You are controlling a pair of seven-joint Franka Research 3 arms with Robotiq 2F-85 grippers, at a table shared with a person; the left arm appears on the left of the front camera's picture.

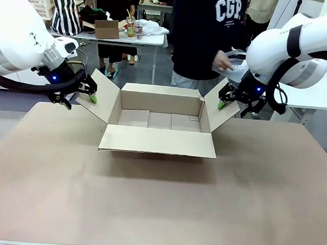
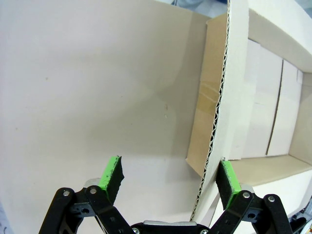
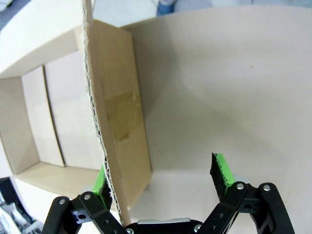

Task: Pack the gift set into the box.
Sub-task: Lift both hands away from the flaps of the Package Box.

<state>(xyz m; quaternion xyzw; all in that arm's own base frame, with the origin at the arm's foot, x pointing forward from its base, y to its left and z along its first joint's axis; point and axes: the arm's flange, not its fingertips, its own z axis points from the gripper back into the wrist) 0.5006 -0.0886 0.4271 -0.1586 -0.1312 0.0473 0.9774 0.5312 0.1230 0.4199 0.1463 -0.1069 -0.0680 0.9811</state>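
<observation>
Brown corrugated cardboard carton [image 1: 162,100] at middle of tan surface [image 1: 159,210], empty, flaps splayed. My left fingers [image 2: 111,173] spread wide astride left flap [image 1: 103,94], right fingers [image 3: 222,170] wide astride right flap [image 1: 216,117]; neither clamped. Judge: steadying mouth open for loading.

matt corrugated cardboard box [image 1: 159,118], paper-covered table [image 1: 159,204] — dull, smooth

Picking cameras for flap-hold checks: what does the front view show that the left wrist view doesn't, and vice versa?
Front: the whole box with both side flaps spread, the right arm's jaws at the right flap, a person's hand on a pale bag. Left wrist: the left flap's fluted edge between open green pads, tape strip on the outer wall. Both: box interior, brown table.
</observation>
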